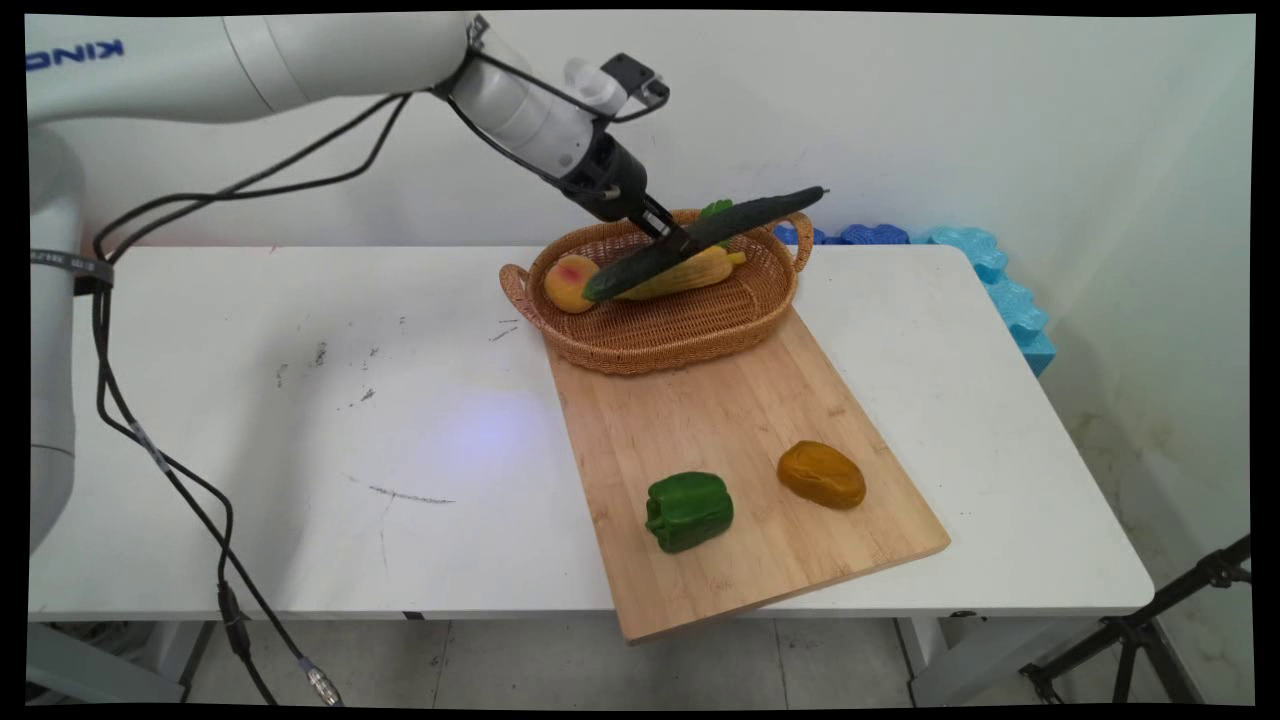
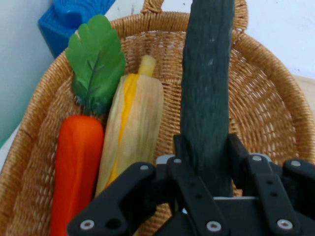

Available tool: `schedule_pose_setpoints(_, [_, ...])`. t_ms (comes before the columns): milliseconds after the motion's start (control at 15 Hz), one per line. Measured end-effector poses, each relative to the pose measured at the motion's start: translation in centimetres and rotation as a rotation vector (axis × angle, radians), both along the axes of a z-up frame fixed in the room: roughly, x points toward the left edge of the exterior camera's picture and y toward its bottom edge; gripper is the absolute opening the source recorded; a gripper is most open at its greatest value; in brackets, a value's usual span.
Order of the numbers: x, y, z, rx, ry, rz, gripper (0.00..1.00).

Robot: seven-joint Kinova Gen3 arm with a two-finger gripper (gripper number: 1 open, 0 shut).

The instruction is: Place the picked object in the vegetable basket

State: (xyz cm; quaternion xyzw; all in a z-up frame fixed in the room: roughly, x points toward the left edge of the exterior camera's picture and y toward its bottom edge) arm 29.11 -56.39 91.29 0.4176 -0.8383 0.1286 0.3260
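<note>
The hand [image 1: 678, 240] pinches a cucumber [image 1: 705, 243] mid-length above the basket [image 1: 660, 335], its far end tilted upward.

Woven wicker basket [image 1: 690, 330], matt rough cucumber [image 2: 206, 98], smooth wooden board [image 1: 740, 440]

Basket [image 1: 640, 345] at upper centre was crowded: peach [image 1: 570, 283], corn [image 2: 132, 132], carrot [image 2: 76, 169], cucumber [image 1: 700, 243] slanting over its rim. Pepper [image 1: 689, 511] and potato [image 1: 821, 474] blocked the board's [image 1: 720, 410] lower part. Left of frame, table [image 1: 300, 420] lay open.
</note>
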Motion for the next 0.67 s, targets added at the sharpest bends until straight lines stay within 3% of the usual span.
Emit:
schedule_pose_setpoints(200, [0.2,-0.8,-1.8,-0.025,0.018,-0.001,0.00])
schedule_pose_setpoints(267, [0.2,-0.9,-2.3,-0.032,0.023,-0.002,1.00])
schedule_pose_setpoints(667, [0.3,-1.3,-3.6,-0.054,0.035,-0.010,1.00])
